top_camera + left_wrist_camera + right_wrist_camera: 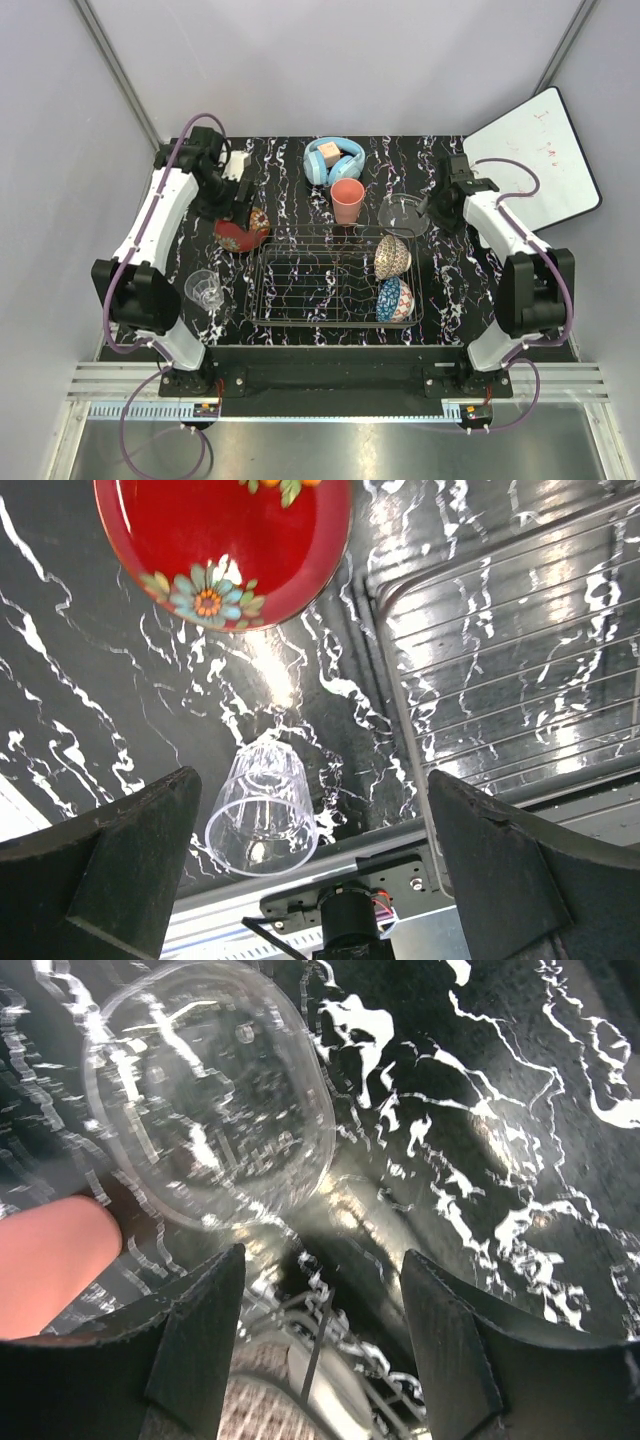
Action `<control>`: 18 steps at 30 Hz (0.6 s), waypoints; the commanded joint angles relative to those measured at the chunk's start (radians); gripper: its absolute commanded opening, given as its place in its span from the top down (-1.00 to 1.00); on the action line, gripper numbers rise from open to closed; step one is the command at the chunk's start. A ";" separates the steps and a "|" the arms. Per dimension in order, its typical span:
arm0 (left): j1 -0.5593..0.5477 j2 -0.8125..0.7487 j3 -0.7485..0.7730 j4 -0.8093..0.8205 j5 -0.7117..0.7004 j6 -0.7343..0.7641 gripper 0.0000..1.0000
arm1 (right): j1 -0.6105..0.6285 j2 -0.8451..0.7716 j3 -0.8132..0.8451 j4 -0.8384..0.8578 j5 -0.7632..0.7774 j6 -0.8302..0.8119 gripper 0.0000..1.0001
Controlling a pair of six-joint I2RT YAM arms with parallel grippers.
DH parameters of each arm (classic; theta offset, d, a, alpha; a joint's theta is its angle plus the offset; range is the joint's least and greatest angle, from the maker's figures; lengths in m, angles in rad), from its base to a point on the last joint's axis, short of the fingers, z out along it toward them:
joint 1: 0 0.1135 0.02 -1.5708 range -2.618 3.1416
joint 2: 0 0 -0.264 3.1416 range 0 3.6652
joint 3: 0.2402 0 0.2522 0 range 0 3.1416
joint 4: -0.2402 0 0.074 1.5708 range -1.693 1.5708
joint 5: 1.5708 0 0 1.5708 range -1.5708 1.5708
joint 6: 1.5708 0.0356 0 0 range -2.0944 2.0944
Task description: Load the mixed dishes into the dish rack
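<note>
Already beige bowl point(392, 256) and blue bowl point(395, 300) are racked; red bowl point(241, 235), cup point(347, 200), dish point(403, 215), tumbler point(205, 290) are left; both jaws are spread, empty.

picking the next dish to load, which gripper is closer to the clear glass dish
Right. The right gripper hangs just off the clear glass dish at its right edge; the left gripper is far off on the other side, above the red bowl.

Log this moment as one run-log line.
left hand: open, near red bowl | right hand: open, near glass dish | dish rack: beige bowl, blue bowl inside | outside: pink cup, tumbler
</note>
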 commanded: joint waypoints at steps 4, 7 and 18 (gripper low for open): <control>0.094 -0.087 -0.062 0.080 -0.008 0.019 -0.98 | -0.042 0.136 0.033 0.091 -0.059 -0.026 -0.40; 0.160 -0.069 -0.063 0.057 0.027 0.023 -0.98 | -0.051 0.175 0.021 0.135 -0.095 -0.012 -0.39; 0.241 -0.144 -0.127 0.046 0.068 0.065 -0.98 | -0.063 0.282 0.029 0.205 -0.136 0.023 -0.33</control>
